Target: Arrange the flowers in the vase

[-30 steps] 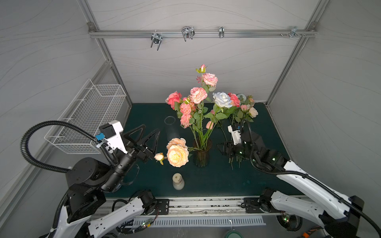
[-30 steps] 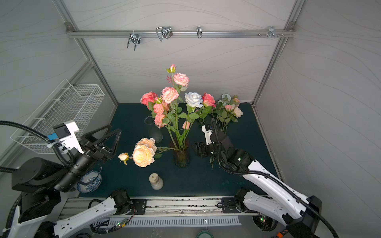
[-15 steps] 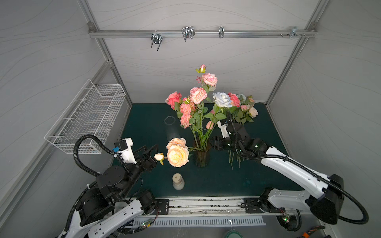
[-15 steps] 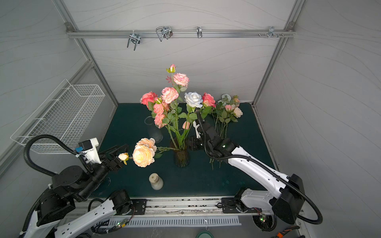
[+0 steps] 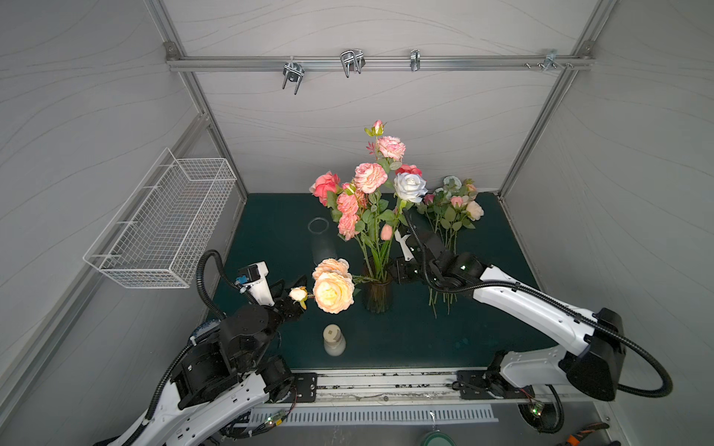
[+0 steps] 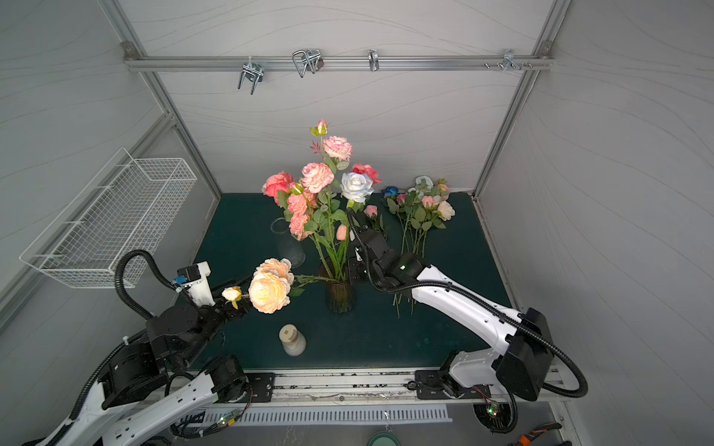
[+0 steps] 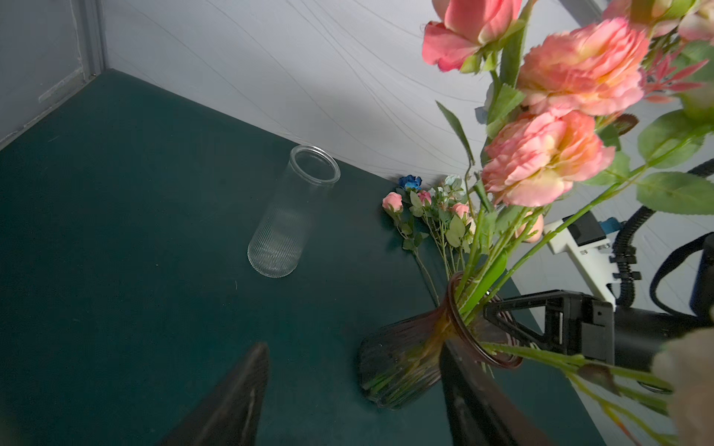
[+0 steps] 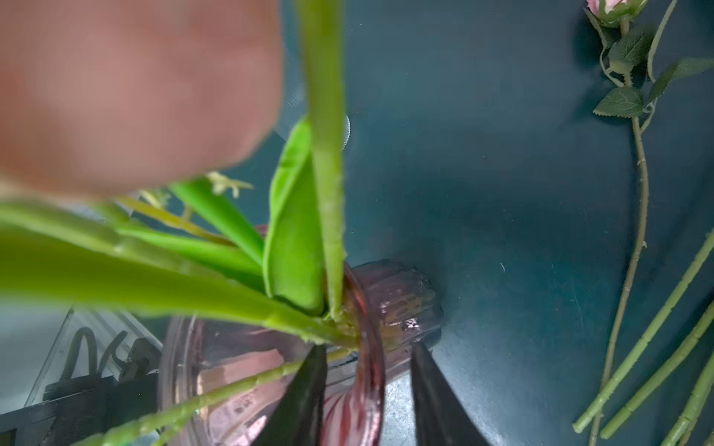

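A dark purple glass vase (image 5: 376, 295) (image 7: 405, 359) stands mid-table with pink, coral and white flowers (image 5: 369, 177) upright in it. Two peach blooms (image 5: 333, 290) and a cream bud (image 5: 298, 294) lean out of it to the left. More flowers (image 5: 450, 216) lie loose at the back right. My right gripper (image 8: 367, 345) (image 5: 396, 272) straddles the vase rim, one finger inside and one outside, with a gap beside the rim. Open and empty, my left gripper (image 7: 353, 347) (image 5: 293, 299) sits low, just left of the vase under the bud.
A clear ribbed glass cylinder (image 5: 320, 239) (image 7: 288, 220) stands behind and left of the vase. A small beige bottle (image 5: 333, 340) is near the front edge. A white wire basket (image 5: 166, 220) hangs on the left wall. Loose green stems (image 8: 657, 347) lie right of the vase.
My left arm dropped and reached in toward the peach blooms. My right arm swung left from the loose flowers to the vase, and its jaws narrowed over the rim.
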Available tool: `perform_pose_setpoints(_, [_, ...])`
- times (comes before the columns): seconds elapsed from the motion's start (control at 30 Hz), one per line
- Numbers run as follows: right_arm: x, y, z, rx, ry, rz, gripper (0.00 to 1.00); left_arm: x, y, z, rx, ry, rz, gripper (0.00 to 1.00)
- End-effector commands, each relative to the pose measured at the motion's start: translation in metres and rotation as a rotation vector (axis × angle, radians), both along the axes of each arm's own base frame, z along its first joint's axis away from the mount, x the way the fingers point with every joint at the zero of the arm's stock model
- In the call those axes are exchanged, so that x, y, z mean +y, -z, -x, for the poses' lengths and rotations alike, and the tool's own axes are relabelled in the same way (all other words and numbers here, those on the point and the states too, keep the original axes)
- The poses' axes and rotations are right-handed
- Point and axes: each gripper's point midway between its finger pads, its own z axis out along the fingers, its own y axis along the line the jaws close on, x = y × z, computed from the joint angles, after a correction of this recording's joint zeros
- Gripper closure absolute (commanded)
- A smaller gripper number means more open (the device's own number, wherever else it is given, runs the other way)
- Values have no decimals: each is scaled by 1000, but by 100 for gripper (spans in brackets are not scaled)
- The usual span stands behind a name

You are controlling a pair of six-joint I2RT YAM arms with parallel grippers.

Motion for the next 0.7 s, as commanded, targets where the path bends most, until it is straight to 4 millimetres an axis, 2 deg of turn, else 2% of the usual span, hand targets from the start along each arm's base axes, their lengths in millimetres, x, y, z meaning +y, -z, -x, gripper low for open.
perform_pose_setpoints(0.0, [-8, 20, 2, 22, 3, 99, 71, -3, -12, -6, -27, -28, 59, 29])
perform_pose_setpoints(0.3, [-4, 17, -9, -20, 6, 111, 100, 0, -11, -4, -22, -31, 66, 28])
perform_pose_setpoints(0.43, [-2, 10, -18, -57, 13, 104, 100, -3, -4, -6, -5, -32, 69, 29])
perform_pose_setpoints(0.67, [6, -15, -45, -120, -1, -27, 100, 1, -10, -4, -15, -37, 67, 29])
